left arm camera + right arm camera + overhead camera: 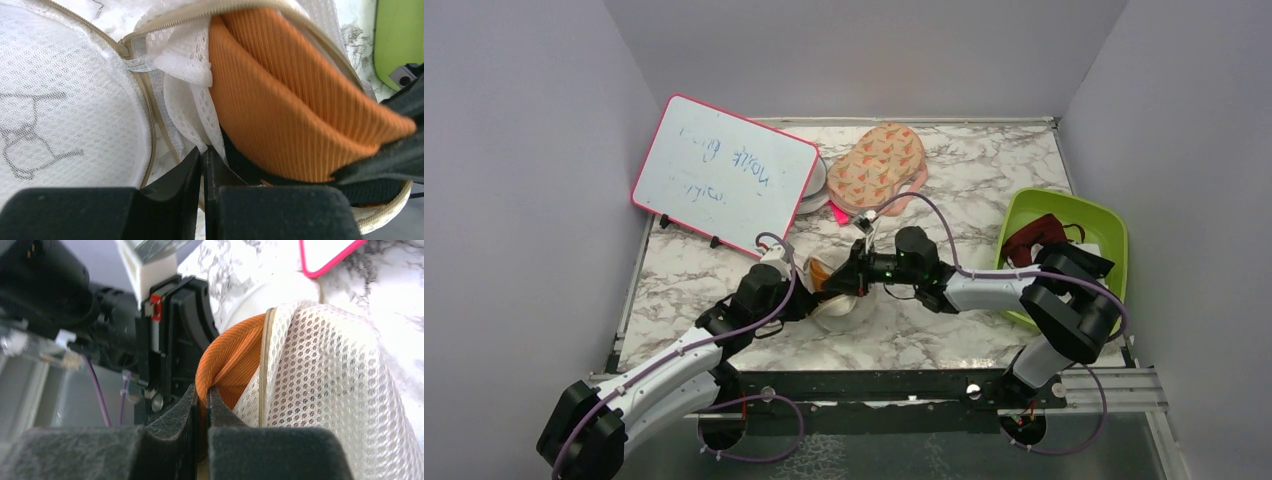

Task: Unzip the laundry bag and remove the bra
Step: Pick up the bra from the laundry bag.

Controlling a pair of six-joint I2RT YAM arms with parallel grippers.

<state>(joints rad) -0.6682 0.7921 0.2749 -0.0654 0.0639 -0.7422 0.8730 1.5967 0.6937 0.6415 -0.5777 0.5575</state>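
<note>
Left pincer (202, 167) pinches laundry bag (185, 70) mesh, right pincer (201, 402) the bra (227, 357); lid (75, 55) bears bra outline (30, 137).

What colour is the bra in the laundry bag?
Bra: ribbed orange, clearest in left wrist view.

Left pincer (202, 161) and right pincer (201, 398) crowd the laundry bag (837, 307), its mouth plugged by the bra (285, 100). Whiteboard (724, 175) and peach case (882, 165) block the back, green bin (1022, 212) the right. Back-right table (984, 165) is open tho.

The laundry bag (65, 75) is open-weave mesh; the bra (290, 100) ribbed cloth.
</note>
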